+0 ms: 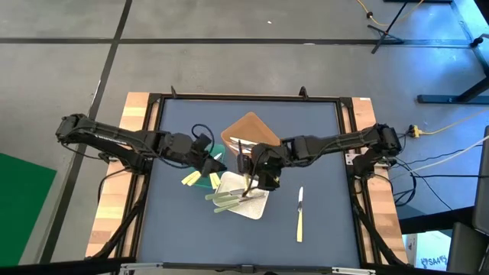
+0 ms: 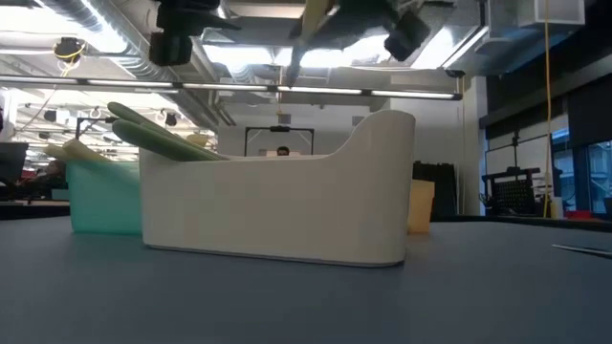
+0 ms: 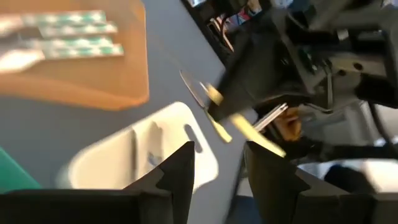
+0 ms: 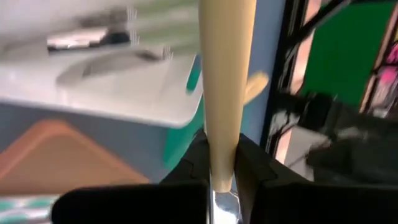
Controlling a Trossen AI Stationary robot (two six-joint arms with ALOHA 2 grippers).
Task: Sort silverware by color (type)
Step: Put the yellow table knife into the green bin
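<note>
My right gripper (image 1: 256, 177) hovers over the white tray (image 1: 256, 208), shut on a pale yellow-handled utensil (image 4: 227, 74). Several pale green-handled utensils (image 1: 228, 200) lie in the white tray, their handles leaning over its rim (image 2: 163, 139). Yellow-handled pieces (image 1: 191, 179) lie on the green tray (image 1: 205, 182). Pieces with green-and-white patterned handles lie on the brown tray (image 1: 252, 130). A yellow-handled knife (image 1: 300, 215) lies on the table to the right. My left gripper (image 3: 217, 168) is open and empty beside the green tray (image 1: 214, 162). My right gripper pinches the yellow handle (image 4: 221, 152) between its two fingers. The handle runs along the fingers and sticks out well past their tips; a metal part (image 4: 221, 200) shows farther back between them. The utensil is lifted clear above the trays.
The three trays stand close together in the table's middle. Bare blue mat (image 1: 321, 153) lies to the right and near side, around the lone knife. The two grippers are close to each other over the trays.
</note>
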